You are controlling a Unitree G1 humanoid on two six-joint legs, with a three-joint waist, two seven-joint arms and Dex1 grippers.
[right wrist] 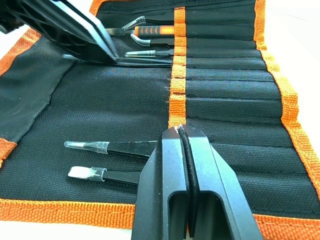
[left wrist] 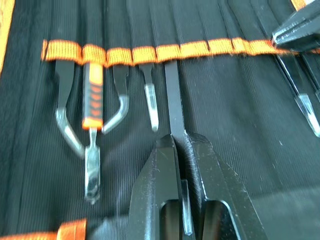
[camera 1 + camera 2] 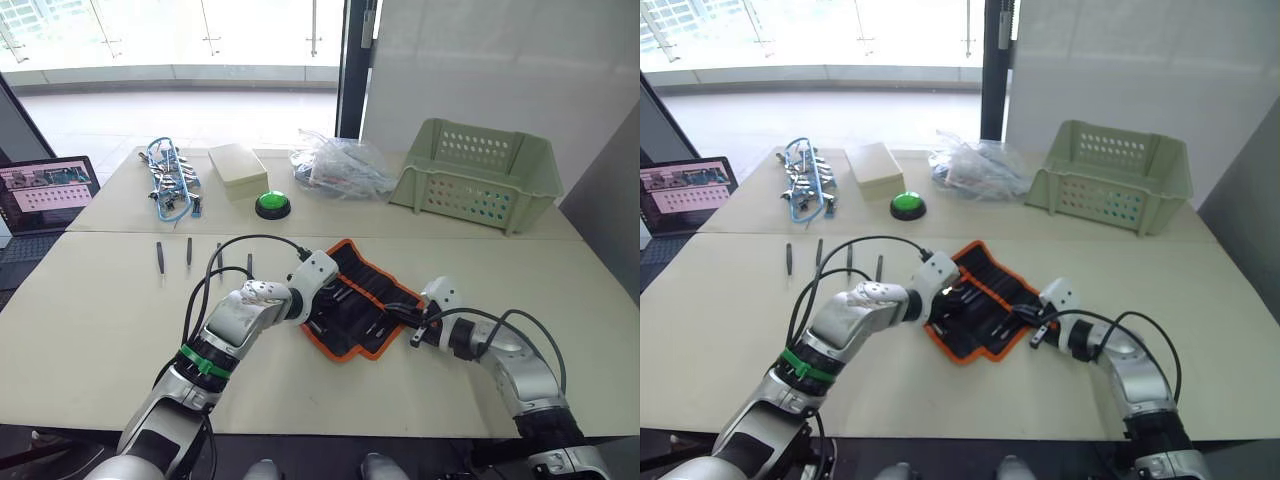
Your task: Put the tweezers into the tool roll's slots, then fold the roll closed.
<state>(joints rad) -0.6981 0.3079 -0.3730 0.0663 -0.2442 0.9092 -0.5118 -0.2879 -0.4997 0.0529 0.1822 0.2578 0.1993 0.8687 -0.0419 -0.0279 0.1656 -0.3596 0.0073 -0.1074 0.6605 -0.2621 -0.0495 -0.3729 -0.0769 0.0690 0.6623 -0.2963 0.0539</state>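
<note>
The tweezers being worked is a thin dark strip, pinched flat in the left end effector, its upper end at the orange band of slots. It looks light, stiff along its length but springy, slick metal with a fine tip that could bend or snag the fabric, so a grip mid-shaft near the wide end seems best, as here. Four more tweezers lie in a row on the desk to the robot's left of the roll, well apart from it, not yet slotted. The tool roll lies open and flat at the desk's middle, black fabric with orange edging; soft, floppy, likely to slide or bunch when a tool is pushed in, so it wants pinning down. The right end effector has its fingers closed together with nothing between them, tips pressing at the orange band, apparently holding the roll still. Other tools already sit in slots: a curved pair, an orange-handled pick, two clear-capped ones. The desk is a pale, smooth top, two pieces joined. At the far side are a green plastic basket, a crumpled clear bag, a green button, a cream box and a blue-corded tool cluster; a laptop is off to the left. There is bright glazing behind.
</note>
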